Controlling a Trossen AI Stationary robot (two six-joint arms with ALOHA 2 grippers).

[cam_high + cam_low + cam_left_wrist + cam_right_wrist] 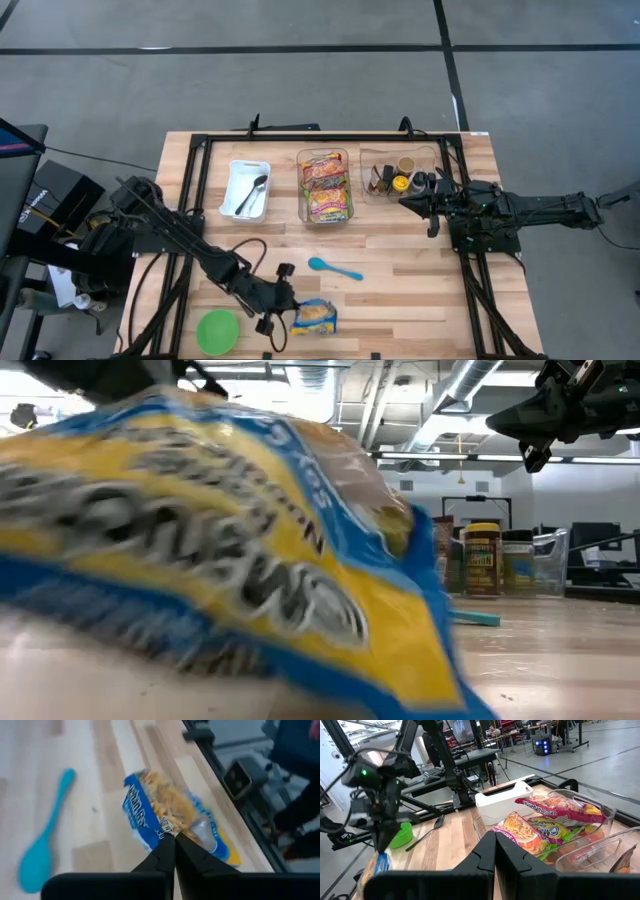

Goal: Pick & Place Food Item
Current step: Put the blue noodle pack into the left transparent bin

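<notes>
At the table's near edge, between the green bowl (217, 331) and the teal spoon (335, 267), your left gripper (284, 318) has its fingers pinched on the end of the noodle packet (315, 317). The packet's long axis runs slantwise across the fingertips. The right gripper (408, 201), fingers pressed together and empty, waits well apart over the jar tray (372, 160).

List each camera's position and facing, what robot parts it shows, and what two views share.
High view: overhead, looking straight down on the table; both arms show.
Low view: at tabletop height, blocked by the noodle packet; right end effector overhead.
Left wrist view: behind the left end effector, shut on the packet's edge.
Right wrist view: behind the shut right end effector, facing the packet bin.
Shared: high and left wrist views both show the blue spoon.
</notes>
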